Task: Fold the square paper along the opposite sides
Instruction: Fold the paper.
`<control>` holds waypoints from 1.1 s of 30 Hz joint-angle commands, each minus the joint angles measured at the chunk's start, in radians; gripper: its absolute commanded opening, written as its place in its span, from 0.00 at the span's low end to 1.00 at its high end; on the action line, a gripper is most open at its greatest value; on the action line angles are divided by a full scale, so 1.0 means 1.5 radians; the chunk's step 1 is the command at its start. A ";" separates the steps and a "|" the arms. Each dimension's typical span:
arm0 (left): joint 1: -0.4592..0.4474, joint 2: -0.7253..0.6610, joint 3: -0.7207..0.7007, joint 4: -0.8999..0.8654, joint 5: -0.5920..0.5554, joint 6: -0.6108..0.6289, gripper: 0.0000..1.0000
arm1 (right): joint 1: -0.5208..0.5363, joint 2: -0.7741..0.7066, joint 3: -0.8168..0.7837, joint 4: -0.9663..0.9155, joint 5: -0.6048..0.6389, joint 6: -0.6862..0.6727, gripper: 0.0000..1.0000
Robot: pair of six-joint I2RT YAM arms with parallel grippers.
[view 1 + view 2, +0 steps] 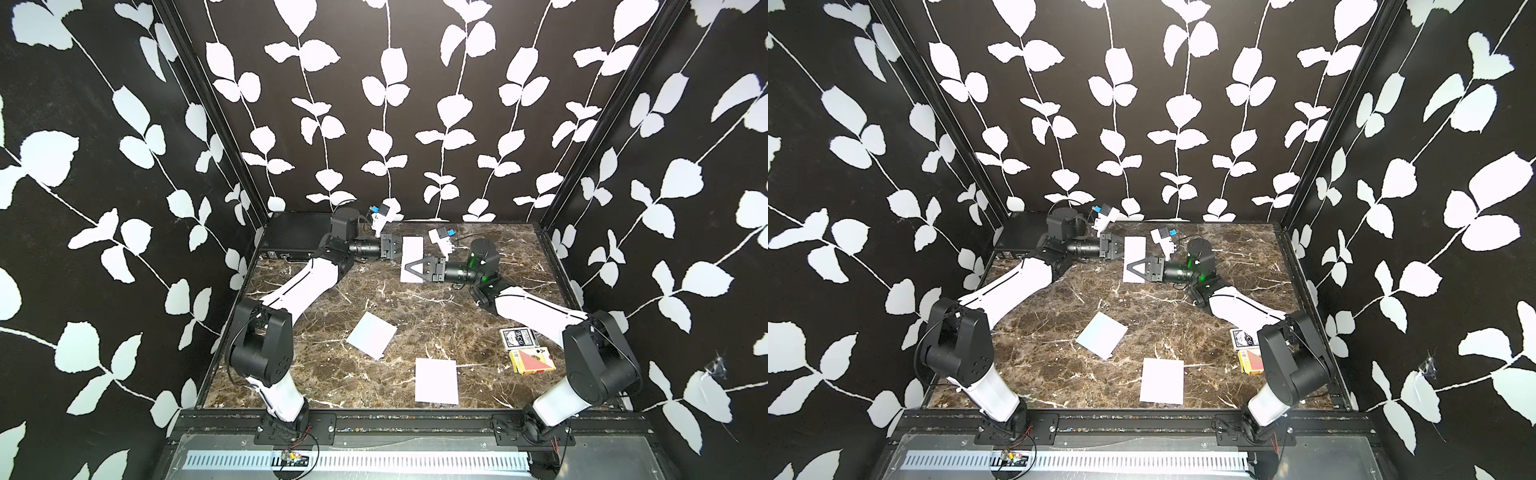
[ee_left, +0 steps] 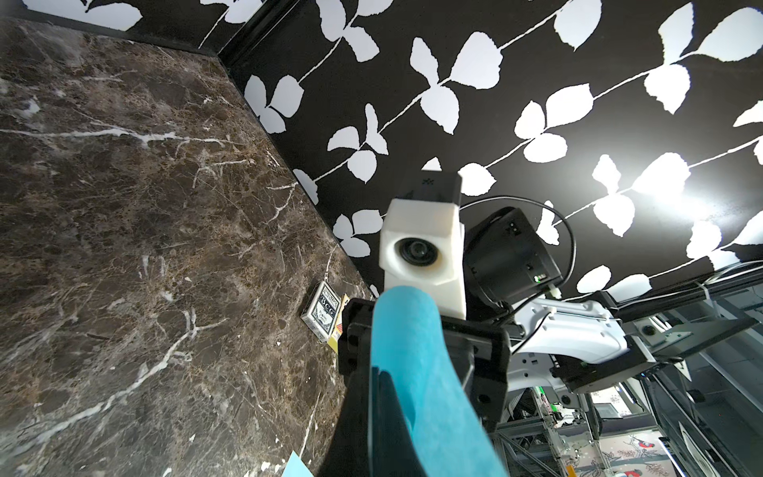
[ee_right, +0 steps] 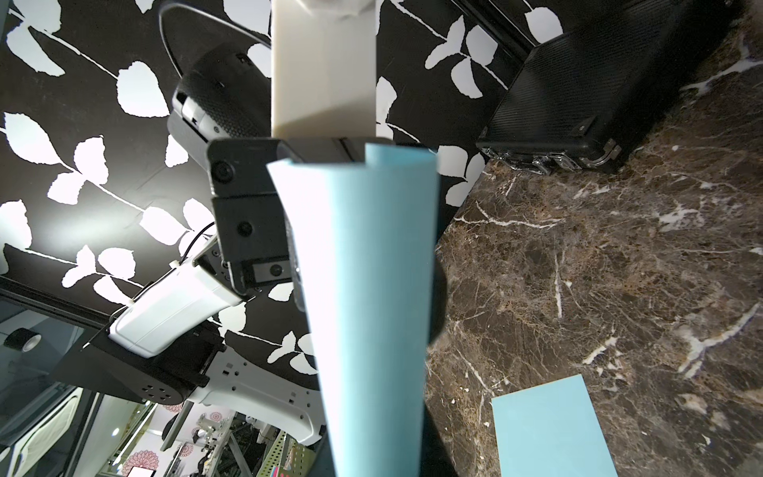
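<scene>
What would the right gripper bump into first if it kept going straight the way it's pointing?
The paper is right at its tips; beyond that, probably the left gripper, though depth is unclear.

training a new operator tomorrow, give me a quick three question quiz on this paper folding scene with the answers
1. How many paper sheets lie flat on the table, away from both grippers?
2. True or false: the card decks sit beside the black case.
3. In the wrist views, the held paper between the left gripper and the right gripper looks: A crumpled, B curved over, C torn.

Key
1. Two: the tilted sheet and the front sheet.
2. False: the decks lie on the robot's right, the case in the far left corner.
3. B
</scene>
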 commanded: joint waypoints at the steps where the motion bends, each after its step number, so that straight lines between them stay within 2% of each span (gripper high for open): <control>1: -0.002 -0.039 -0.009 -0.002 0.000 0.015 0.00 | 0.005 -0.004 0.036 0.000 -0.005 -0.010 0.14; 5: -0.002 -0.044 -0.016 -0.001 -0.005 0.019 0.00 | 0.006 -0.006 0.038 -0.006 -0.004 -0.012 0.07; 9: -0.002 -0.052 -0.027 0.000 -0.014 0.027 0.00 | 0.005 -0.010 0.039 -0.016 -0.001 -0.018 0.04; 13: 0.000 -0.066 -0.025 -0.053 -0.044 0.069 0.01 | 0.005 -0.014 0.041 -0.022 0.000 -0.022 0.03; 16: 0.014 -0.087 -0.026 -0.087 -0.077 0.097 0.19 | 0.005 -0.016 0.043 -0.026 0.000 -0.024 0.03; 18: 0.035 -0.100 -0.027 -0.095 -0.093 0.100 0.35 | 0.005 -0.019 0.046 -0.030 -0.001 -0.027 0.02; 24: 0.097 -0.149 -0.048 -0.064 -0.112 0.075 0.50 | 0.002 -0.027 0.048 -0.042 -0.004 -0.036 0.02; 26: 0.097 -0.161 -0.058 -0.052 -0.098 0.070 0.59 | 0.002 -0.030 0.050 -0.040 -0.005 -0.035 0.02; 28: 0.090 -0.166 -0.095 0.029 -0.078 0.027 0.69 | 0.001 -0.033 0.050 -0.036 -0.006 -0.032 0.02; 33: 0.068 -0.155 -0.147 0.130 -0.060 -0.028 0.78 | 0.000 -0.035 0.055 -0.022 -0.013 -0.023 0.03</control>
